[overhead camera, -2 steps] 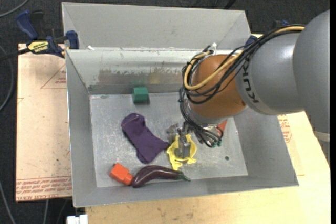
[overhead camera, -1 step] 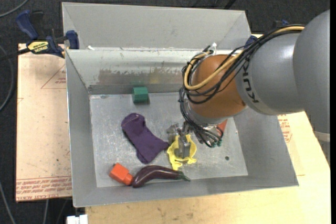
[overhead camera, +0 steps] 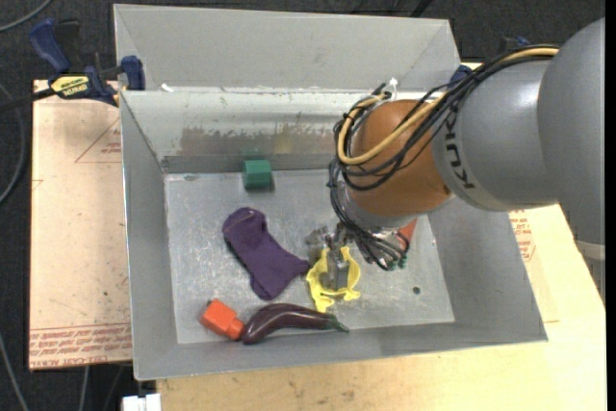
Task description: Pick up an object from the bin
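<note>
My end effector (overhead camera: pixel 334 270) is low over a yellow thing (overhead camera: pixel 332 296) in the bin (overhead camera: pixel 144 236), near the front middle (I cannot tell if it is clenched or released). A purple sock (overhead camera: pixel 258 250) lies just beside the yellow thing. A dark eggplant (overhead camera: pixel 289 319) and an orange block (overhead camera: pixel 220 317) lie by the front wall.

Bin (overhead camera: pixel 144 226) contents: one green block (overhead camera: pixel 257 173), one purple cloth (overhead camera: pixel 258 250), one yellow item (overhead camera: pixel 318 289), one orange block (overhead camera: pixel 221 318), one aubergine (overhead camera: pixel 284 321); possibly one red item (overhead camera: pixel 409 229), largely hidden.
</note>
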Robot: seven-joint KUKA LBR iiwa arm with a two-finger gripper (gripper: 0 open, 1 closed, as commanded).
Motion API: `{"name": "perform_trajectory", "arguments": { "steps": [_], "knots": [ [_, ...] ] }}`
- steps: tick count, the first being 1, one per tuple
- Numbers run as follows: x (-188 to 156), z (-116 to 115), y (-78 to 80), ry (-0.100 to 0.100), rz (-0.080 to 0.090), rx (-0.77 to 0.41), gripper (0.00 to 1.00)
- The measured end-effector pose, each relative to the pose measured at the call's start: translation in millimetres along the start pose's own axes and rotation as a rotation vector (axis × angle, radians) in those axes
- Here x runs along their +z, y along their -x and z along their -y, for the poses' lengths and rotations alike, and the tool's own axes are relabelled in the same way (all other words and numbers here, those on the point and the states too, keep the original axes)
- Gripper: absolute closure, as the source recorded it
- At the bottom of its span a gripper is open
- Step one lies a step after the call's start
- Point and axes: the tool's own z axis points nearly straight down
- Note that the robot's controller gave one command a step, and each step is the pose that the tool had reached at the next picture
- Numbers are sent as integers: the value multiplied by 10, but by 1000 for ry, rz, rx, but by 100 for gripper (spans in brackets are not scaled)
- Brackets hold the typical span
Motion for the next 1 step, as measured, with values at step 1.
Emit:
{"name": "perform_trajectory", "arguments": {
  "steps": [1],
  "knots": [
    [-6, -1, 2, 0, 0, 1, 100]
  ]
}}
